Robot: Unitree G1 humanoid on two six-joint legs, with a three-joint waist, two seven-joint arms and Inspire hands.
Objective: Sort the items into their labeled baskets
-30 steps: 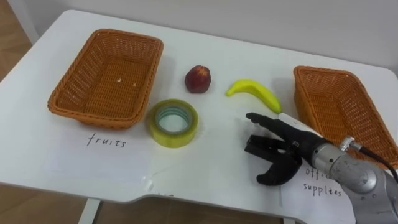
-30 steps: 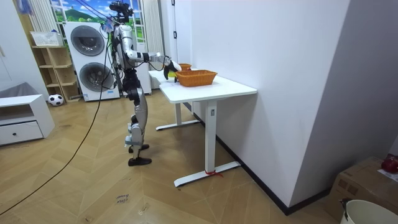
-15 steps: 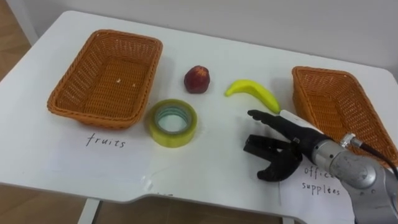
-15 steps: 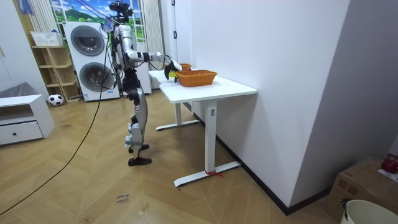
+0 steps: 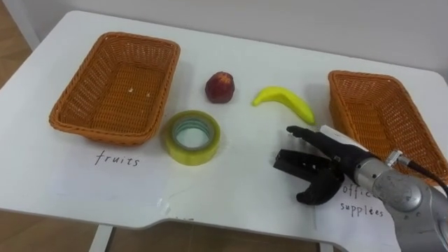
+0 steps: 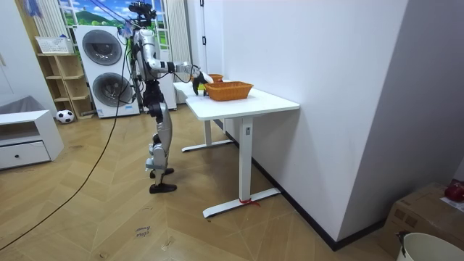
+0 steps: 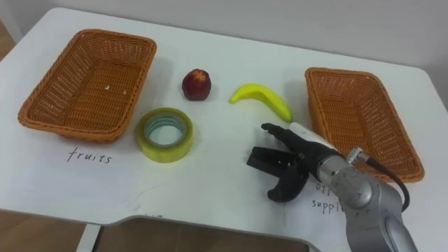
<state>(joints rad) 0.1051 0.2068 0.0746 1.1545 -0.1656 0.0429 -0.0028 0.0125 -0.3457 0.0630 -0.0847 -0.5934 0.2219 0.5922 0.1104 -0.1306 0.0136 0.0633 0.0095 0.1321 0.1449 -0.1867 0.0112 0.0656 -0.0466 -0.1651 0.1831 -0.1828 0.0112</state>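
- Banana (image 5: 283,102), yellow and curved, lies on the white table (image 5: 245,175) just beyond the fingertips of the robot's right hand (image 5: 327,166), not yet sorted.
- Red round fruit (image 5: 220,87), an apple or peach, sits farther beyond the hand and off to its left, near the banana but apart from it, also unsorted.
- Roll of yellowish tape (image 5: 193,137), one of two office items visible, lies flat well to the left of the hand, loose on the table.
- Right hand hovers low over the table with its fingers spread and loosely extended, thumb hanging below; it holds nothing.
- Wicker basket (image 5: 343,105) stands just to the right of the hand; a paper label for supplies (image 5: 360,203) lies partly under the wrist. This basket looks empty.
- Second wicker basket (image 5: 73,94) stands far to the left of the hand, past the tape, with a handwritten fruit label (image 5: 117,160) in front of it. It also looks empty.
- Judged from this, no sorting is done: two fruits are left for the far-left basket, and the two office items for the basket beside the hand.
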